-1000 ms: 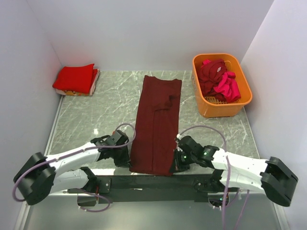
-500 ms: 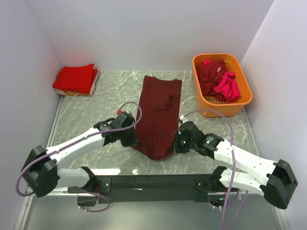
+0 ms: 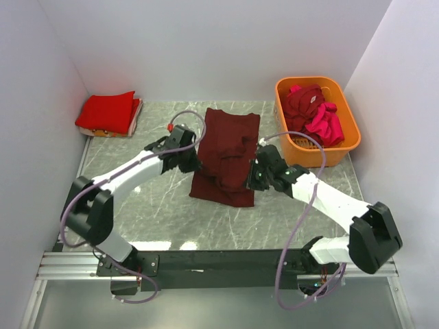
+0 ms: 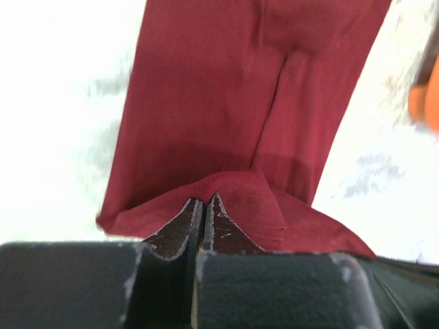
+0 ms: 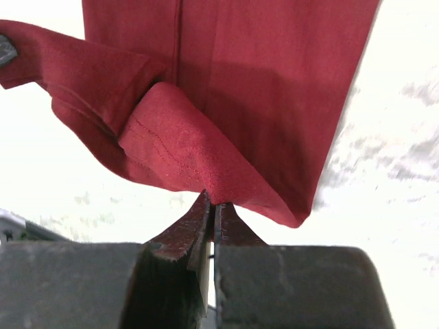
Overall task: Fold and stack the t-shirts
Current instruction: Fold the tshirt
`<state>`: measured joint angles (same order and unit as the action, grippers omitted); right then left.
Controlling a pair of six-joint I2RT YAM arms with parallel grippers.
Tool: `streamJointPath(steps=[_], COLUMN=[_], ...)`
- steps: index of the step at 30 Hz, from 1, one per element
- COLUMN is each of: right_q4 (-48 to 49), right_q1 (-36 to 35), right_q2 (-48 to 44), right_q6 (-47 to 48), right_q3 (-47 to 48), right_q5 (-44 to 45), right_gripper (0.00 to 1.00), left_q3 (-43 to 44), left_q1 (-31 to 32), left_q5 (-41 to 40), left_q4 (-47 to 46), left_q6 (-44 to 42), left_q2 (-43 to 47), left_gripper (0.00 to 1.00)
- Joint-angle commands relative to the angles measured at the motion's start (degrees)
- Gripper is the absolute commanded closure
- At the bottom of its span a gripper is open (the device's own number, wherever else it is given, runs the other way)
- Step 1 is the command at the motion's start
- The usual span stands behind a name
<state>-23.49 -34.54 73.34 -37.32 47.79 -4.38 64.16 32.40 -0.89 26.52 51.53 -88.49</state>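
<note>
A dark maroon t-shirt (image 3: 226, 147) lies as a long strip in the middle of the table, its near end lifted and carried back over itself. My left gripper (image 3: 194, 162) is shut on the shirt's near left hem corner (image 4: 226, 195). My right gripper (image 3: 252, 177) is shut on the near right hem corner (image 5: 199, 171). Both hold the hem above the shirt's middle, with the fold (image 3: 221, 192) sagging toward me. A folded bright red t-shirt (image 3: 108, 113) lies at the back left. Maroon and magenta-pink t-shirts (image 3: 314, 116) lie crumpled in the basket.
An orange plastic basket (image 3: 317, 156) stands at the back right, close to my right arm. White walls close in the table on the left, back and right. Bare marble table (image 3: 123, 185) shows on both sides of the maroon shirt.
Both grippers have moved away from the near edge toward the back, carrying the shirt's near hem up and over the rest of the shirt, so the strip now looks about two-thirds as long.
</note>
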Motion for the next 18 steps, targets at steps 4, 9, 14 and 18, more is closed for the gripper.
streamJointPath(steps=[4,9,14,18], right_q4=[4.15,4.94,5.73,5.73], right_q1=[4.65,7.29,9.23,10.72], right_q2=[5.75,9.62,13.4,16.13], right_q6=[2.52,2.95,3.66,3.92], right_q3=[5.82,8.19,10.21,11.97], right_q5=[0.08,-0.98,-2.65,-3.44], right_gripper=[1.0,1.0,1.0,1.0], left_q3=[8.16,11.42,13.97,15.47], left_q1=[-1.9,-3.05,-4.27,-4.89], left_q5=[0.36,0.36,1.85,2.82], left_q4=[-2.97,-2.88,-2.97,-3.05], left_q6=[-3.8,-5.03,-6.35,-7.14], left_q2=[-6.69,-11.08,-14.25,-16.62], left_gripper=[0.99,0.99,0.99,0.99])
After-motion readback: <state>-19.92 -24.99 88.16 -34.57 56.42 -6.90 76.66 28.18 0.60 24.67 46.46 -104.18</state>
